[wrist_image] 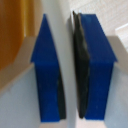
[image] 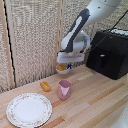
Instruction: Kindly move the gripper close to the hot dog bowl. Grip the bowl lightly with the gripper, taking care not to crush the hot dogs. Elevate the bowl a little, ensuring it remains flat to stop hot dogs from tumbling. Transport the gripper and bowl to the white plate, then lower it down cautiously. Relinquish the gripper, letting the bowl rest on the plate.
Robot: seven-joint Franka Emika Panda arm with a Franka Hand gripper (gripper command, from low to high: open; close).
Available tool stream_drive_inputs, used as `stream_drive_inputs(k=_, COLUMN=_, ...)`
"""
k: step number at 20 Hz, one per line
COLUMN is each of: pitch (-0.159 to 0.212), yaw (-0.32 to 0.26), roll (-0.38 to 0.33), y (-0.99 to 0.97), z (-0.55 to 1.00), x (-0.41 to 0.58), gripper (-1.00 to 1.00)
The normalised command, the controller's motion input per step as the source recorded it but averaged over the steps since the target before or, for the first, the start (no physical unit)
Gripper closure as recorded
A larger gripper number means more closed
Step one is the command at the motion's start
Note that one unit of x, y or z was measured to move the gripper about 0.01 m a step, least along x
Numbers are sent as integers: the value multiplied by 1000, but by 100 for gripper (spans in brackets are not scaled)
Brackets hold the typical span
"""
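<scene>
Wooden table (image: pixel 95 100), woven screen behind, black box (image: pixel 109 52) at the exterior view's right. Gripper (image: pixel 66 65) raised above table, fingers (wrist_image: pixel 95 70) pinched on rim of white bowl (image: pixel 62 68) with orange food. Pink cup (image: pixel 64 89) below, loose orange piece (image: pixel 45 86) beside. White plate (image: pixel 29 110) well apart, near corner.

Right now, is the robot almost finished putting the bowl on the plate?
Not yet. Done: the gripper has reached the bowl, and its blue fingers look pinched on the white rim. In hand: the bowl is off the table. Left: carrying it past the pink cup to the plate and letting go.
</scene>
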Motion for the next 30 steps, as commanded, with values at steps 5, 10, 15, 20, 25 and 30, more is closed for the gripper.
stream_drive_inputs(k=5, pitch=-16, yaw=93, roll=144, y=102, z=755, x=3, gripper=100)
stream_drive_inputs(k=10, pitch=-3, yaw=108, roll=132, y=364, z=707, x=0, gripper=100)
stream_drive_inputs(k=15, pitch=-63, yaw=85, roll=105, y=469, z=515, x=-6, gripper=100)
stream_drive_inputs(k=20, pitch=-102, yaw=72, roll=75, y=581, z=287, x=-151, gripper=100)
stream_drive_inputs(k=25, pitch=-83, yaw=70, roll=46, y=634, z=29, x=-346, gripper=100)
stream_drive_inputs(k=30, pitch=-35, yaw=81, roll=19, y=619, z=-49, x=-401, gripper=100)
